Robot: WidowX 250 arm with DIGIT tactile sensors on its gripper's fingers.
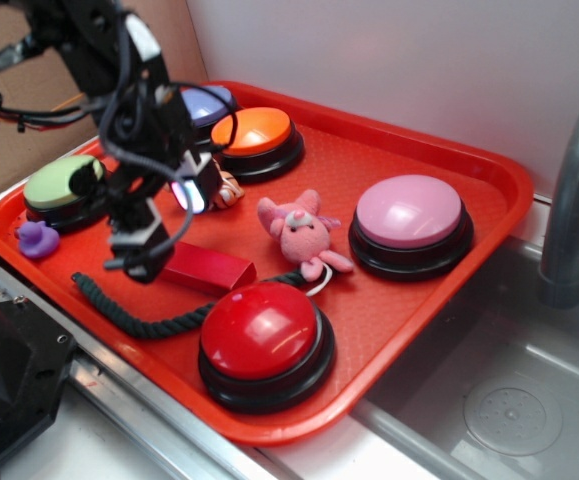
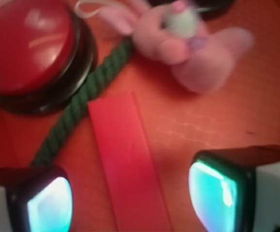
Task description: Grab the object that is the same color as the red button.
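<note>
End effector [image 1: 154,245] low over tray [image 1: 489,170], jaws spread wide, nothing held. Fingers [image 2: 217,188] lit cyan on inner faces, one each side of block [image 2: 127,159], neither touching it in wrist view. Block flat on tray floor, between end effector and red button [image 1: 266,338], its far end near button's black base. Green rope [image 2: 77,113] curving just beside block, running against button base. Pink plush [image 1: 302,232] past block, toward tray middle. Orange button [image 1: 254,135], pink button [image 1: 411,215], green button [image 1: 59,185] and purple duck [image 1: 37,238] elsewhere on tray. Sink [image 1: 509,400] beside tray.
</note>
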